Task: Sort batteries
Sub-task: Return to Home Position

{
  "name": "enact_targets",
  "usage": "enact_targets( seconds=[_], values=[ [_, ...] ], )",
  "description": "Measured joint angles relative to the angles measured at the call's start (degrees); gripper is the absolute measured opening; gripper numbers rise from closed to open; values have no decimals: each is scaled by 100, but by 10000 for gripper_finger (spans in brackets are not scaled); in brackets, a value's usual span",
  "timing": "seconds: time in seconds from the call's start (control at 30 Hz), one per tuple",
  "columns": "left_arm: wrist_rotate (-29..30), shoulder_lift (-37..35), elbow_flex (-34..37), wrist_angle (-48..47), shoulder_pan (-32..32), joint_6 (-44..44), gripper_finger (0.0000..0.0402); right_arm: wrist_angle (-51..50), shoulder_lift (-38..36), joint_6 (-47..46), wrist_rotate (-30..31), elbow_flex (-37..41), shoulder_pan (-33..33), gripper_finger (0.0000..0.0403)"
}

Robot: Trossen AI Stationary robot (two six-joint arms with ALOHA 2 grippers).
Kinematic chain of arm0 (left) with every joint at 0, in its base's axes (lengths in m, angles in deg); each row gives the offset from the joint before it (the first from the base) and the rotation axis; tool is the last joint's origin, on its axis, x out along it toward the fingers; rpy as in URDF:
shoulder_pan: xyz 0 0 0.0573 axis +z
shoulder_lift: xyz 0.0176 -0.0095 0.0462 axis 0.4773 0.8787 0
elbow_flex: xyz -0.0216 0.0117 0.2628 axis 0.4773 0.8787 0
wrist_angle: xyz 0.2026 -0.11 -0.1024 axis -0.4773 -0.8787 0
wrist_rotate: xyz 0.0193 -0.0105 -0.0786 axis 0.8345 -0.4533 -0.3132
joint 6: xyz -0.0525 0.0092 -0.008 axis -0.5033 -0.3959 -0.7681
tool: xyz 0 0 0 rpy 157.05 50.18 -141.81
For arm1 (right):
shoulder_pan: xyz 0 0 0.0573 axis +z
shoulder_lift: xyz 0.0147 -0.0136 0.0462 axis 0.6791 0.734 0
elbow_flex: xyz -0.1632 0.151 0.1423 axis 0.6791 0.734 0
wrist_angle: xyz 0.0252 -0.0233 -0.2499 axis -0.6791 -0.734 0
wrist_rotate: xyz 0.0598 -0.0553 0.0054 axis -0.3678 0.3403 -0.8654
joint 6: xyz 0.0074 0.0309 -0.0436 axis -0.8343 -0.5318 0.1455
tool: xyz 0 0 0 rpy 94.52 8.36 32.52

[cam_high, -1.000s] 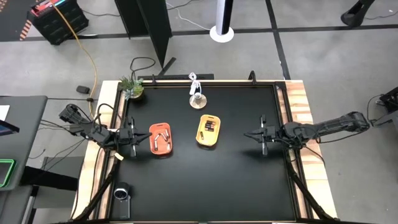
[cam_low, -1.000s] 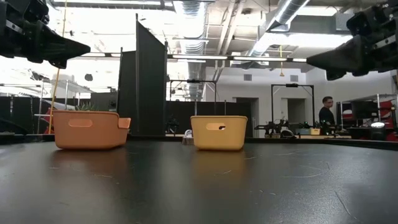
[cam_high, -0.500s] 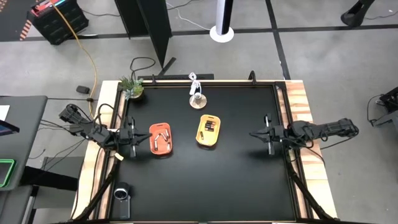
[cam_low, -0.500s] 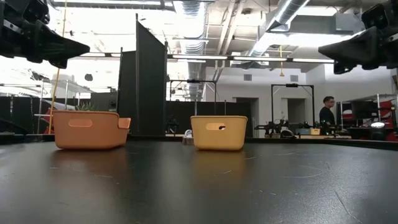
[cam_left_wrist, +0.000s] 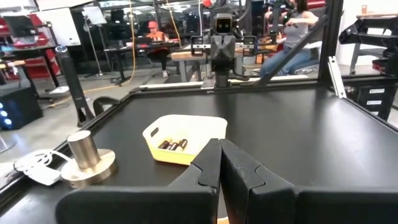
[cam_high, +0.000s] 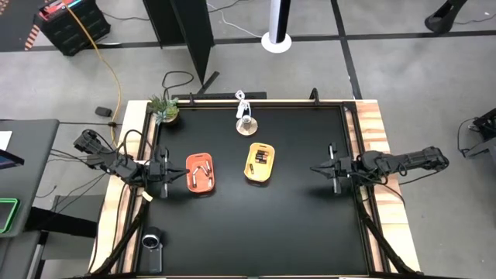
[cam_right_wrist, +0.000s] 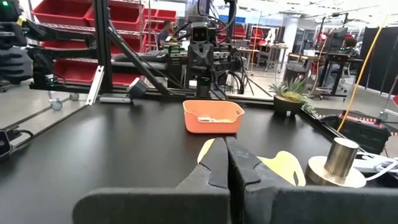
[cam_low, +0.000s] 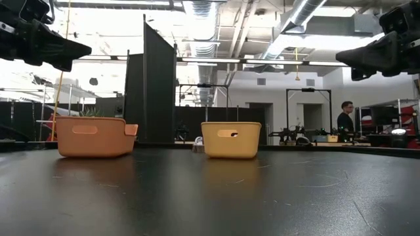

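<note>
An orange tray (cam_high: 200, 173) left of the table's middle holds whitish batteries (cam_right_wrist: 211, 119). A yellow tray (cam_high: 260, 162) beside it holds dark batteries (cam_left_wrist: 173, 145). Both trays rest flat on the black table. My left gripper (cam_high: 180, 170) hovers shut at the table's left side, just left of the orange tray and above it, pointing level toward the right. My right gripper (cam_high: 314, 168) hovers shut near the table's right edge, pointing level at the trays. Neither gripper holds anything.
A metal cylinder on a round base (cam_high: 246, 124) and a white cable stand behind the yellow tray. A small plant (cam_high: 164, 108) sits at the far left corner. The black tabletop (cam_high: 271, 225) runs bare toward the near edge. A person (cam_low: 344, 118) stands far behind.
My right gripper has drawn back a little toward the table's right edge, staying shut and level, and has since kept still. The trays and batteries have not moved.
</note>
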Motion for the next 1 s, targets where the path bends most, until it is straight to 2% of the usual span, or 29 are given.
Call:
enact_targets(
  seconds=[0.2, 0.53, 1.0],
  values=[
    [-1, 25, 2, 0, -2, 11, 0, 0, 3, 0, 0, 0, -2, 6],
    [52, 106, 2, 19, -2, -1048, 0, -2, 4, -2, 0, 2, -2, 6],
    [71, 106, 2, 33, -2, -1091, 0, -2, 2, -4, 1, 4, -3, 6]
  ],
)
